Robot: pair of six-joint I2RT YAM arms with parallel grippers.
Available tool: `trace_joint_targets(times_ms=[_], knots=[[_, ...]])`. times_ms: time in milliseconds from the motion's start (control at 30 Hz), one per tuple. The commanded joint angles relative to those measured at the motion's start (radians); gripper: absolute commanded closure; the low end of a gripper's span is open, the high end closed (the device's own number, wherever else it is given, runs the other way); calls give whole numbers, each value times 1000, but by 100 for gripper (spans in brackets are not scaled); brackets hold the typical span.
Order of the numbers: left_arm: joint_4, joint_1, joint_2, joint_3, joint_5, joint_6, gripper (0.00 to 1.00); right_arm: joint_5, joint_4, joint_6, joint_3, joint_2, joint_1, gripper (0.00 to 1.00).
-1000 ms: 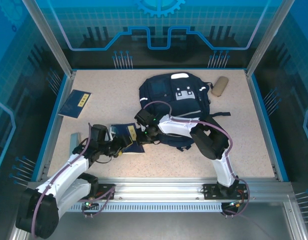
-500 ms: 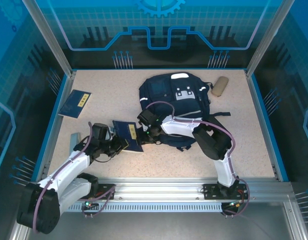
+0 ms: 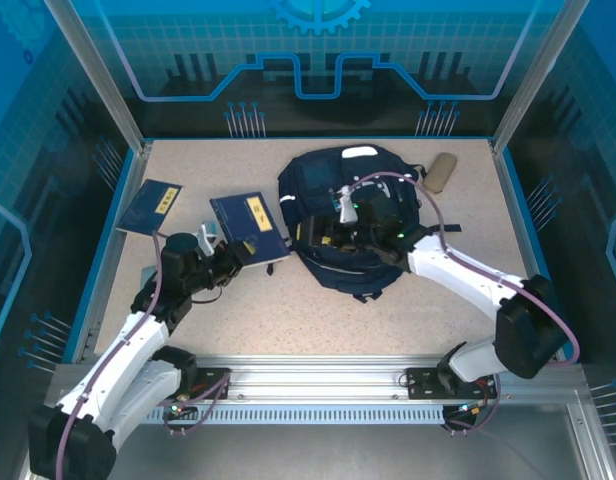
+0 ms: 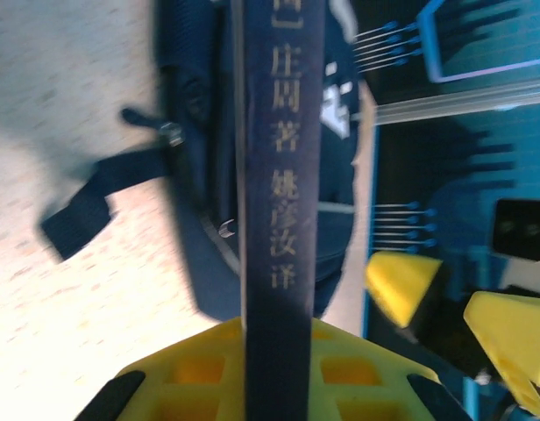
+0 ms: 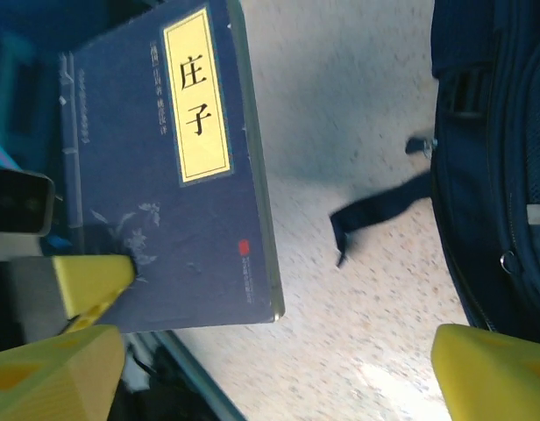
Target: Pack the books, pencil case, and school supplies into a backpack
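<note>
Currently the L gripper is clamped on the lower corner of a thin navy softcover book w/ pale title label. The book looks lifted and tilted, just left of the big navy fabric backpack. The R gripper hangs over the pack, jaws wide, nothing betw. them.

Risk: it's a corner-only pinch, so the book may swing or slip when pushed at the fabric. Nothing holds the pack's mouth, so it could snag.

Pack contents: none seen; open or zipped, can't tell. The tan soft-pouch pencil case lies by the pack's far right, and a second navy book lies far left.
</note>
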Motion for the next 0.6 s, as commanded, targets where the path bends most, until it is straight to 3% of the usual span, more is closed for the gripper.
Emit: trace_joint_targets(times_ms=[0,233,400,567], knots=[[335,-41,60,43,10,-119,95,-106,211,144,-81,-47,-38,5],[595,-194,252,142,-69,-174,95,-83,482,373,-202,-109,-72,2],[774,-246,364,168,-94,-224,95,-65,573,474,-275,-150,-105,1],[820,-271,414,172,-115,-246,96,-31,625,529,-327,-186,-126,2]])
